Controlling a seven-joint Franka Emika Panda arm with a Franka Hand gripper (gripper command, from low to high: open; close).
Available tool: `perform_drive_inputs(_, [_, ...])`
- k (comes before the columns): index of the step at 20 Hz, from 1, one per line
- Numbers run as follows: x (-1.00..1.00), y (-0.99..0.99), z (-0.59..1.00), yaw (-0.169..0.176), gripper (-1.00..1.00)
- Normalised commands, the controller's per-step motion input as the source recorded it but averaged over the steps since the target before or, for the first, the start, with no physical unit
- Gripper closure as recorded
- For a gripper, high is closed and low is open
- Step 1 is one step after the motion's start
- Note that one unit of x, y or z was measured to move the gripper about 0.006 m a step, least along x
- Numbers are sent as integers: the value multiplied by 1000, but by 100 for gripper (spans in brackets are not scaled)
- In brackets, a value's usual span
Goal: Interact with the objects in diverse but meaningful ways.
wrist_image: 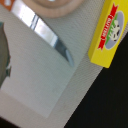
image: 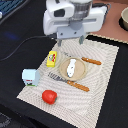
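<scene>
1. In the exterior view, take the wooden plate [image: 73,69] as your landmark. The white tube [image: 72,66] lies on it. The yellow packet [image: 51,58] lies just beside the plate toward the exterior view's left. The white carton [image: 31,76] stands farther out that way and nearer the camera, and the red tomato [image: 49,96] sits near the front edge of the placemat [image: 102,75].

2. In the same view, your gripper [image: 70,41] hangs above the mat's far edge, beyond the plate. The fingers [image: 60,42] look spread with nothing between them. The knife is the nearest object; the packet lies toward the camera and slightly toward the exterior view's left of the fingers, and its long axis runs roughly away from the camera.

3. A fork [image: 69,81] and a knife [image: 88,60] flank the plate, so the open room lies on the packet's side away from the plate.

4. In the wrist view, the packet [wrist_image: 108,34] lies at the mat's edge, close to the dark table [wrist_image: 107,107], and the knife blade [wrist_image: 47,34] runs diagonally below the plate rim [wrist_image: 55,6]. You can see one finger at the left edge here. I judge a grasp across the packet's short sides workable, but watch that edge.
</scene>
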Motion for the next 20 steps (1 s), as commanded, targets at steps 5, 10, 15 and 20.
perform_drive_inputs(5, [-977,-197,-706,-54,-100])
perform_drive_inputs(10, [-777,-46,-514,-37,-100])
perform_drive_inputs(15, [-489,2,-297,-22,-100])
perform_drive_inputs(20, [-356,30,-206,-13,100])
